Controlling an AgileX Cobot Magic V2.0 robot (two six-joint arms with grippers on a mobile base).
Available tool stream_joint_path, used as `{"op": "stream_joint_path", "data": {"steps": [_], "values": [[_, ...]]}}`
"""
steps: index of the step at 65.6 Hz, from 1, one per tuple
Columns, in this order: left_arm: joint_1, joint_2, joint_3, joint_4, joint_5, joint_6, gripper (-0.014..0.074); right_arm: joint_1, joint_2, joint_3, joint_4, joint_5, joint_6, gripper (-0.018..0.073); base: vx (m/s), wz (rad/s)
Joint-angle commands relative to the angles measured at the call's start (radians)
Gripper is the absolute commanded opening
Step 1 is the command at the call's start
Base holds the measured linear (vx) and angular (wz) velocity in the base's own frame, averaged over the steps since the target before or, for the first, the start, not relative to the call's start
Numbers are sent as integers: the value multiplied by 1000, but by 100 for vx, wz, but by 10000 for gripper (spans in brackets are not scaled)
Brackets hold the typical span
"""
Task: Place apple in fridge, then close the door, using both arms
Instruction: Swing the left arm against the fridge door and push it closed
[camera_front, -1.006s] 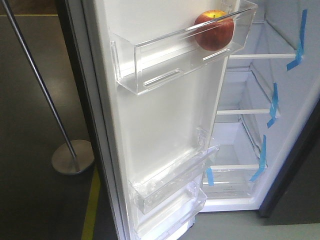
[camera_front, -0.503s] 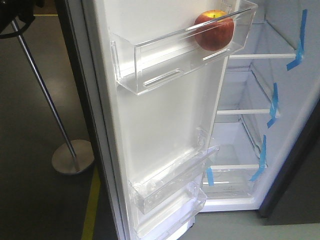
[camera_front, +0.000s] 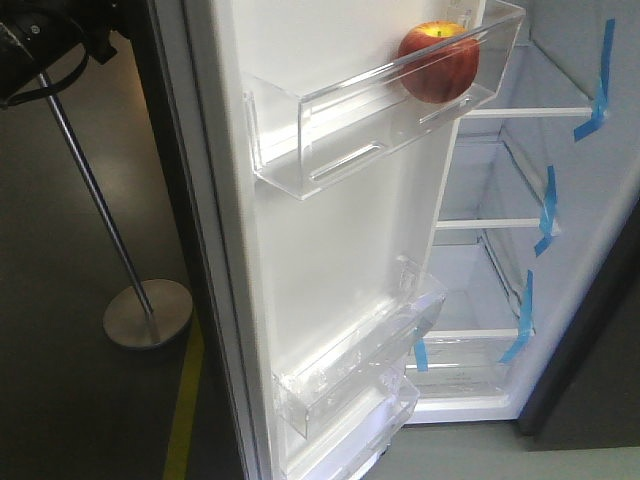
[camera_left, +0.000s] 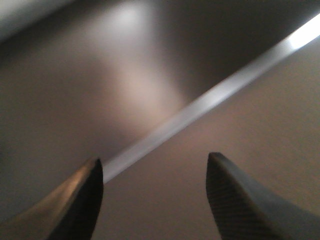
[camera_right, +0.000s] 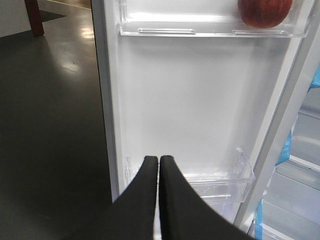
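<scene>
Front view: door (camera_front: 330, 250) has swung slightly toward closing since a second ago; apple (camera_front: 438, 60) rides in its top bin at 1 o'clock. Left fingers (camera_left: 95, 185) spread behind the door, likely pushing; right fingers (camera_right: 150, 185) clenched, empty. Placement done, closing underway.

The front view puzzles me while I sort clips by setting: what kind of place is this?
Probably a lab or test space, not a home: there are blue tape strips in the fridge, a yellow floor line, and a metal stanchion.
</scene>
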Motion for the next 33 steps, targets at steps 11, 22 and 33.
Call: {"op": "stream_joint_path", "data": {"steps": [11,22,33], "values": [[-127,-38,-34,63,-178,-29,443,-3,15,-21,30,-60,-3,-3,0,0],[-255,-38,-34,106,-179,-27,443,-3,15,-21,30,-60,-3,-3,0,0],[-315,-40,-34,182,-189,-24,437,-3,15,-21,29,-62,-3,-3,0,0]]}}
